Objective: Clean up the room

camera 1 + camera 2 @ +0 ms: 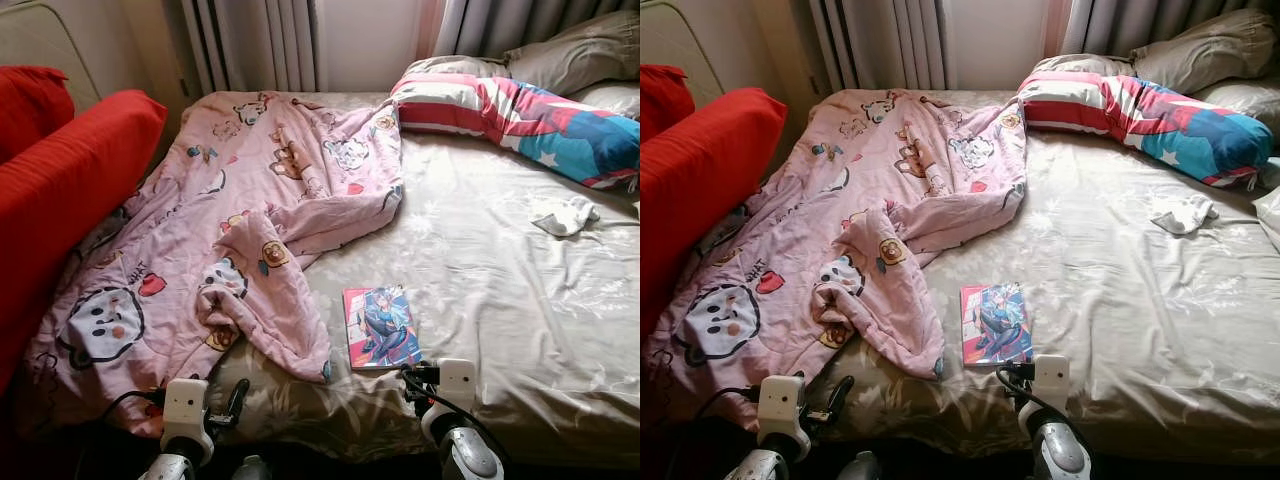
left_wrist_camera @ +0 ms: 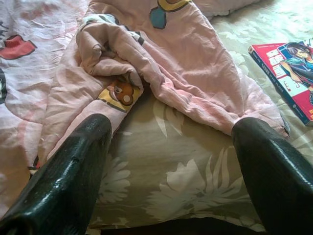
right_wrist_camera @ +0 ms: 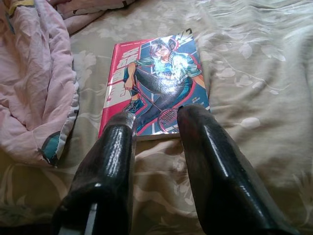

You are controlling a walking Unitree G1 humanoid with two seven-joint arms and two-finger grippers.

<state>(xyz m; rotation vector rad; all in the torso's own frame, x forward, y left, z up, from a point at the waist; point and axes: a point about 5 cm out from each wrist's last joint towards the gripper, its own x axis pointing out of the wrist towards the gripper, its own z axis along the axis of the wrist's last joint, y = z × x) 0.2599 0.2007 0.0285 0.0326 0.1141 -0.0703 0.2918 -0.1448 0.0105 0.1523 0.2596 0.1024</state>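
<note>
A crumpled pink cartoon-print quilt [image 1: 250, 210] covers the left half of the bed. A comic book [image 1: 380, 326] with a red and blue cover lies flat on the beige floral sheet [image 1: 480, 280] near the front edge. My right gripper [image 3: 154, 117] hovers just short of the book's [image 3: 156, 83] near edge, open, nothing between its fingers. My left gripper [image 2: 171, 161] is open wide over the sheet, just in front of the quilt's folded corner [image 2: 161, 68]. A small white cloth [image 1: 563, 214] lies on the sheet at the right.
A long striped red, white and blue pillow [image 1: 520, 115] and grey pillows [image 1: 575, 55] lie at the head of the bed. Red cushions [image 1: 60, 190] stand along the left side. Curtains [image 1: 255, 40] hang behind the bed.
</note>
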